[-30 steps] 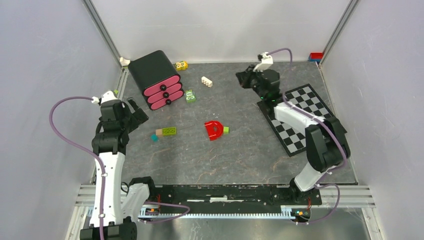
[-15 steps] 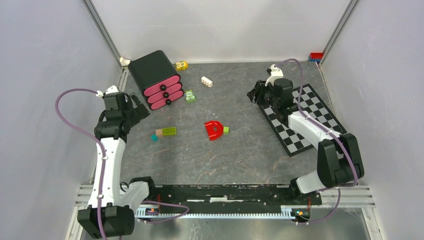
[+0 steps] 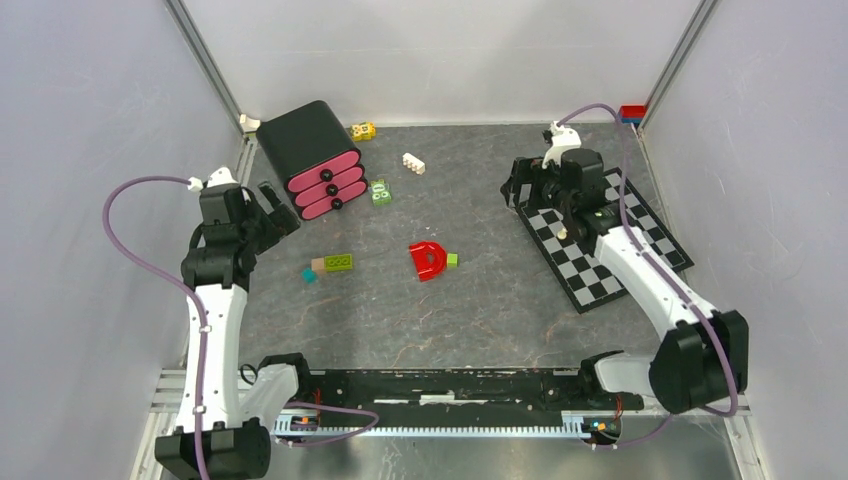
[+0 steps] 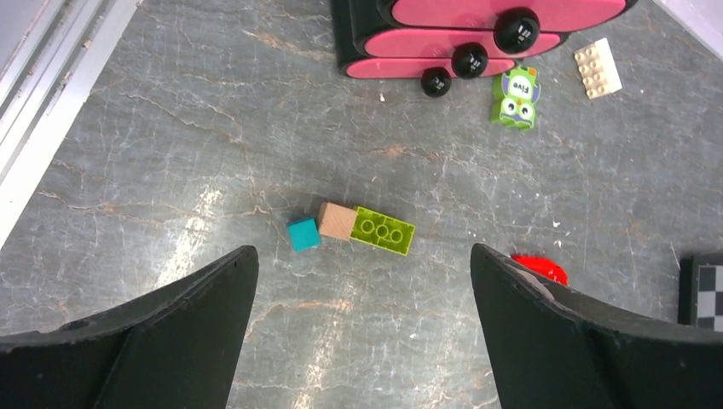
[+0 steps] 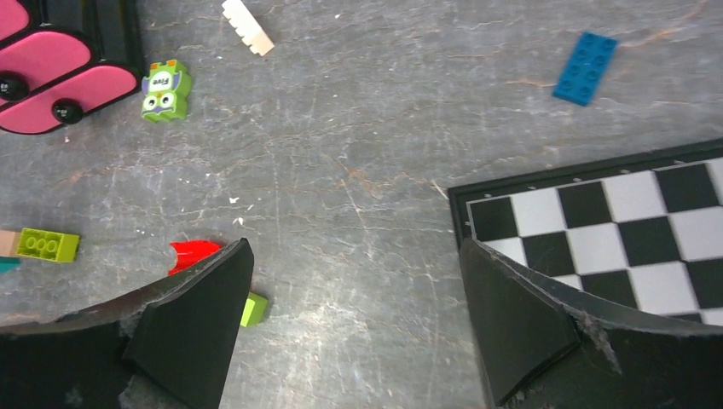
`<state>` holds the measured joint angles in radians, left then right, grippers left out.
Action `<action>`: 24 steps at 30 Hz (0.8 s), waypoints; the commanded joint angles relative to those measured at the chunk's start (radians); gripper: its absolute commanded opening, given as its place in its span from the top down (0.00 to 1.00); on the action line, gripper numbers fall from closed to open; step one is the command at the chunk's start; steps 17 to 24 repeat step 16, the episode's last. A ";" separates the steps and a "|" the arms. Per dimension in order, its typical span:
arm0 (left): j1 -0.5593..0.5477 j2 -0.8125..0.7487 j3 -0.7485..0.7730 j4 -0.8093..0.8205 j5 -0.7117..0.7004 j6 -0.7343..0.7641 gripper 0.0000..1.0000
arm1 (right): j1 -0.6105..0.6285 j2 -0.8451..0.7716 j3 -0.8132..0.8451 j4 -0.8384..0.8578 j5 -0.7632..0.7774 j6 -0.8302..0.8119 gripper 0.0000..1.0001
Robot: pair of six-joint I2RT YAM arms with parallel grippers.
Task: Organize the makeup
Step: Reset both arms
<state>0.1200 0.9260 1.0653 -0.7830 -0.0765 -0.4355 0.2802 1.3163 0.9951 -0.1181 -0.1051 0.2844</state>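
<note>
No makeup shows in any view; it is hidden or out of view. A black drawer unit [image 3: 308, 150] with three pink drawer fronts [image 4: 503, 10], all pushed in, stands at the back left. My left gripper [image 3: 272, 210] hovers just left of and below that unit. It is open [image 4: 362, 251], with only toy pieces on the floor below showing between its fingers. My right gripper [image 3: 518, 186] hangs at the left edge of the chequered mat [image 3: 603, 240]. It is also open [image 5: 355, 247] and holds nothing.
Toy pieces lie about: a green brick with a wooden block and a teal cube [image 4: 351, 228], a red D-shaped piece [image 3: 428, 260], a green face brick [image 5: 164, 89], a cream brick [image 3: 413, 163], a yellow one [image 3: 363, 130] and a blue brick [image 5: 584, 56].
My right gripper has drawn back from the far middle toward the chequered mat, and its jaws have spread wide. The left arm has shifted only slightly.
</note>
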 commanded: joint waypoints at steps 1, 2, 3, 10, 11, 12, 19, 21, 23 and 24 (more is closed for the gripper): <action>-0.004 -0.054 0.024 -0.041 0.057 0.049 0.00 | -0.002 -0.111 0.081 -0.196 0.128 -0.070 0.02; -0.005 -0.061 0.024 -0.049 0.071 0.053 0.00 | -0.004 -0.135 0.079 -0.215 0.150 -0.076 0.02; -0.004 -0.066 0.027 -0.057 0.072 0.053 0.00 | -0.003 -0.159 0.074 -0.233 0.171 -0.084 0.02; -0.004 -0.095 0.045 -0.077 0.145 0.057 0.00 | -0.003 -0.306 -0.016 -0.249 0.253 -0.143 0.02; -0.003 -0.095 0.049 -0.079 0.146 0.058 0.00 | -0.003 -0.318 -0.036 -0.240 0.256 -0.151 0.02; -0.003 -0.095 0.055 -0.079 0.147 0.062 0.00 | -0.003 -0.330 -0.052 -0.230 0.258 -0.158 0.02; -0.003 -0.101 0.069 -0.081 0.112 0.062 0.00 | -0.003 -0.342 -0.086 -0.226 0.290 -0.160 0.02; -0.003 -0.101 0.069 -0.081 0.112 0.062 0.00 | -0.003 -0.342 -0.086 -0.226 0.290 -0.160 0.02; -0.003 -0.101 0.069 -0.081 0.112 0.062 0.00 | -0.003 -0.342 -0.086 -0.226 0.290 -0.160 0.02; -0.003 -0.101 0.069 -0.081 0.112 0.062 0.00 | -0.003 -0.342 -0.086 -0.226 0.290 -0.160 0.02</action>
